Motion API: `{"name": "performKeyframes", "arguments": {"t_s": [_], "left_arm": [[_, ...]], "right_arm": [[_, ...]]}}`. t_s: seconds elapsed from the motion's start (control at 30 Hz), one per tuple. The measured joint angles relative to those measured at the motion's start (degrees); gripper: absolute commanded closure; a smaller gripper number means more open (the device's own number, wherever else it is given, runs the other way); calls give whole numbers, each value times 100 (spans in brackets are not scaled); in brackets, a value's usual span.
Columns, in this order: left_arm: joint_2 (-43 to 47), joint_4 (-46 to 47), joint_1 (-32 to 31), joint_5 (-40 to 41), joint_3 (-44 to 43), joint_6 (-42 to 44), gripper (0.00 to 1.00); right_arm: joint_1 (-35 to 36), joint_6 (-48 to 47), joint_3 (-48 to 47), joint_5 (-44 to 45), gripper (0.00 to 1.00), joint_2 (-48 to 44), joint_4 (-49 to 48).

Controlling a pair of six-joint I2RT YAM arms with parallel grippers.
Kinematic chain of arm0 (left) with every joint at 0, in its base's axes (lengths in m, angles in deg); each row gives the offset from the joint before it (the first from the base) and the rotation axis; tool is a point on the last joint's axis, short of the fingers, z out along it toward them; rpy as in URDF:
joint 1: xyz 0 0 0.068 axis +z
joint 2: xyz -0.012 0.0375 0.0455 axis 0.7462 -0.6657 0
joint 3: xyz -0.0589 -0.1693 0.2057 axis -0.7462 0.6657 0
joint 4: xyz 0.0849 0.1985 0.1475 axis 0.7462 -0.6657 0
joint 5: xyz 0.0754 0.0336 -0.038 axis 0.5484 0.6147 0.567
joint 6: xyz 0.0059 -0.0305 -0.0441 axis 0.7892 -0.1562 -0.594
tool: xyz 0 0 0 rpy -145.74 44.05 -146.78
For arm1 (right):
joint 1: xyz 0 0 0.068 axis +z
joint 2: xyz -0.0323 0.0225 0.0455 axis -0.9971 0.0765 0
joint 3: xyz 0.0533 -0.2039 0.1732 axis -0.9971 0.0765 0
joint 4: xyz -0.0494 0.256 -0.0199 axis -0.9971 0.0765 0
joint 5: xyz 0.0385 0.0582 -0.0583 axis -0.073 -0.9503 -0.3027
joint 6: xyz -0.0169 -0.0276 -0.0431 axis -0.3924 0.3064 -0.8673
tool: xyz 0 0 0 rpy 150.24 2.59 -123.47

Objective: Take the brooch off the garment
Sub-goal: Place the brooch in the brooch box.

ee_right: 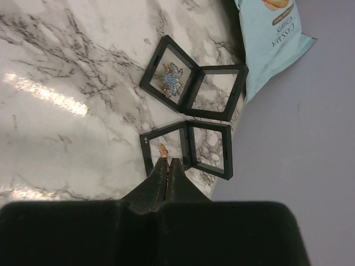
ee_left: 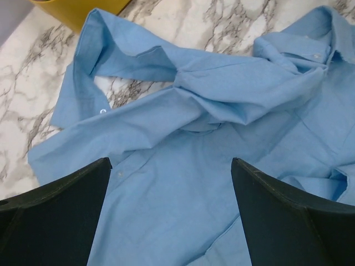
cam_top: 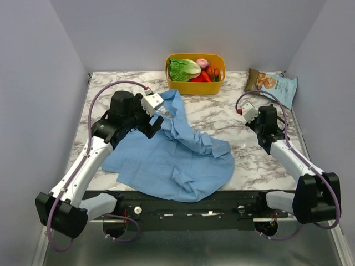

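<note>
**Top external view.** The chip bag (cam_top: 274, 86) lies at the far right corner of the marble table (cam_top: 249, 149). The garment (cam_top: 172, 160), a crumpled light-blue shirt, is spread well to the left of the bag and nearer the arm bases. A yellow basket (cam_top: 195, 88) of vegetables stands left of the bag at the far edge. The right gripper (cam_top: 242, 109) hovers just left of the bag, on its near side. The left gripper (cam_top: 157, 121) is far left of the bag, over the shirt's upper edge.

**Left wrist view.** The left gripper (ee_left: 171, 166) has its two dark fingers (ee_left: 66, 205) spread wide with nothing between them, above the garment (ee_left: 222, 111). The cloth is bunched into folds, with collar and buttons showing. A corner of the yellow basket (ee_left: 83, 11) shows at the top.

**Right wrist view.** The chip bag (ee_right: 272, 44) fills the upper right. Two open black cases lie just left of it on the marble. The upper case (ee_right: 152, 59), nearer the bag, holds a sparkly blue-gold ornament (ee_right: 171, 79). Over the lower case (ee_right: 163, 129), the right gripper (ee_right: 167, 162) is pinched tight. The brooch (ee_right: 163, 148), tiny and pale orange-tan, sticks out from its tips, and an orange sliver shows between the fingers.
</note>
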Motion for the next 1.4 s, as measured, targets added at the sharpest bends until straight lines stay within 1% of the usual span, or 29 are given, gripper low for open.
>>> {"name": "performKeyframes", "arguments": {"t_s": [0.1,0.27,0.53,0.73,0.9,1.4], "left_arm": [[-48,-214,133,149,7,72,1],[-400,-518,446,212,142,105,1],[-785,-584,975,-52,87,-24,1],[-750,-549,1191,-313,85,-79,1],[-518,-455,1307,-444,308,-131,1],[-481,-306,1504,-776,361,-273,1]], "right_arm": [[-160,-157,133,24,100,92,-304],[-522,-411,254,37,100,251,-590],[-782,-616,254,33,100,625,-966],[-866,-636,247,33,100,901,-1198],[-905,-595,223,33,100,1137,-1355],[-1010,-378,219,33,100,1482,-1930]]}}
